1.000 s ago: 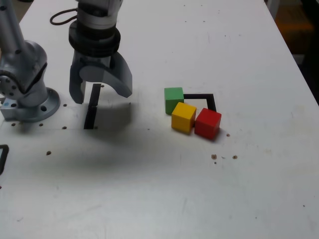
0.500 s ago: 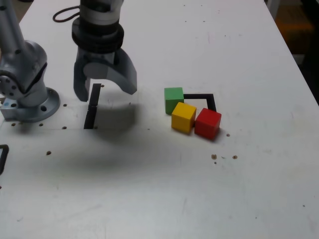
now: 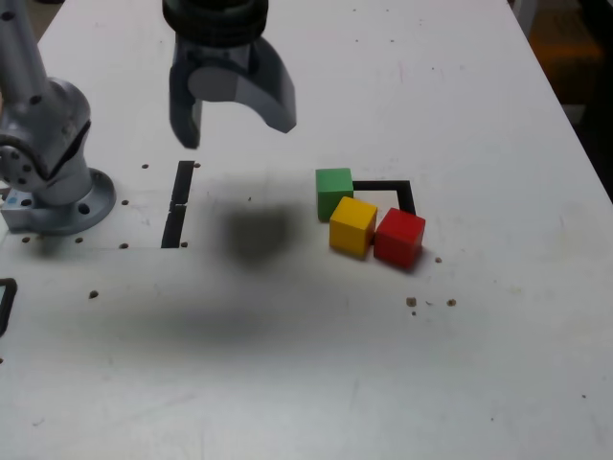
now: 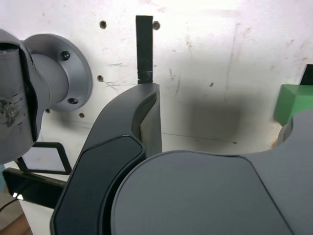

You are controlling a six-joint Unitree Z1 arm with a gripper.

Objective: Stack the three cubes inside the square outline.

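Bare tabletop [image 3: 287, 364] lies between the black strip [image 3: 178, 204] and the cubes in the exterior view; the green [image 3: 334, 193], yellow [image 3: 353, 227] and red [image 3: 399, 238] cubes crowd the square outline [image 3: 406, 196]

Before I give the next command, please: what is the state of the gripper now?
Grey metal-coloured gripper: open, holding nothing, raised above the white table.

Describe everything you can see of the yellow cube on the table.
The yellow cube is small, with plain, matte-looking faces, the top one brighter than the sides. It sits flat on the pale table, turned at an angle in the exterior view, between the green cube and the red cube, very close to both; whether they actually touch, I can't tell. Nothing rests on it, and the gripper isn't holding it.
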